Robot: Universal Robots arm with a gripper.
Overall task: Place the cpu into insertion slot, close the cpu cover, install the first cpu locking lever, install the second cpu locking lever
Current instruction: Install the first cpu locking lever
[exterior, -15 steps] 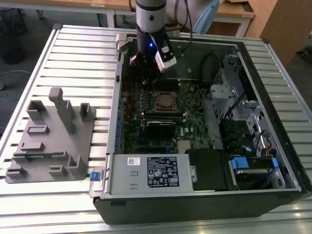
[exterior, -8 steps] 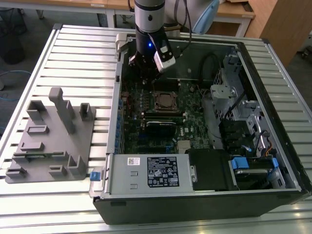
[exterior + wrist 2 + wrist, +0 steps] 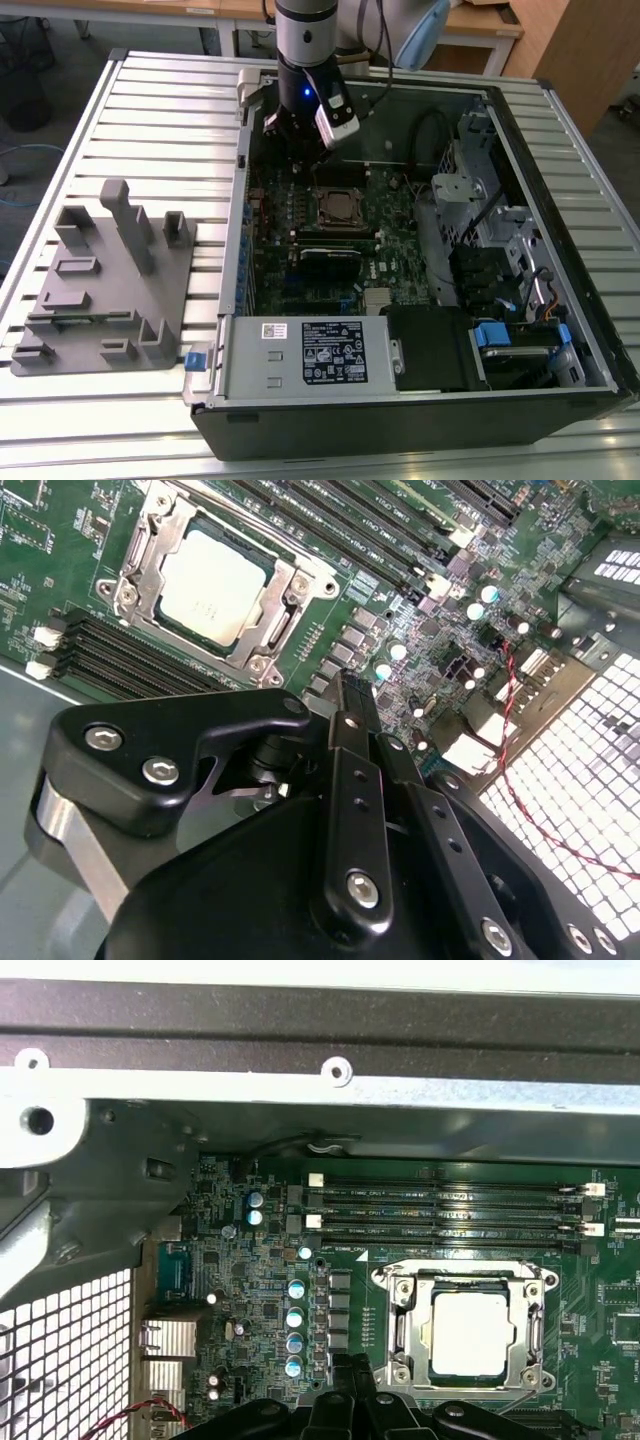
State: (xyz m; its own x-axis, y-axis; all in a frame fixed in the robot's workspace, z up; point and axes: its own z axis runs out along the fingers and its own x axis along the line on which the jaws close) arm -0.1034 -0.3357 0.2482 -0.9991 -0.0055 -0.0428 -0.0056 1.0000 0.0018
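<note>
The cpu [image 3: 212, 585] [image 3: 470, 1332], a pale silver-beige square, lies flat in the insertion slot [image 3: 338, 208] on the green motherboard. The cpu cover [image 3: 272, 628] [image 3: 405, 1332], a silvery frame, lies down around the chip's edges. My gripper [image 3: 352, 692] [image 3: 347, 1368] hovers above the board beside the socket, apart from it, with its black fingers pressed together and nothing between them. In the exterior view the gripper [image 3: 297, 140] hangs over the far side of the open computer case, just beyond the socket.
Long black memory slots [image 3: 440, 1210] run beside the socket. The metal case wall [image 3: 320, 1090] and a perforated panel [image 3: 590, 760] with a red wire stand close by. A grey fixture tray [image 3: 105, 285] sits at the exterior view's left. A power supply [image 3: 300, 355] fills the case's near side.
</note>
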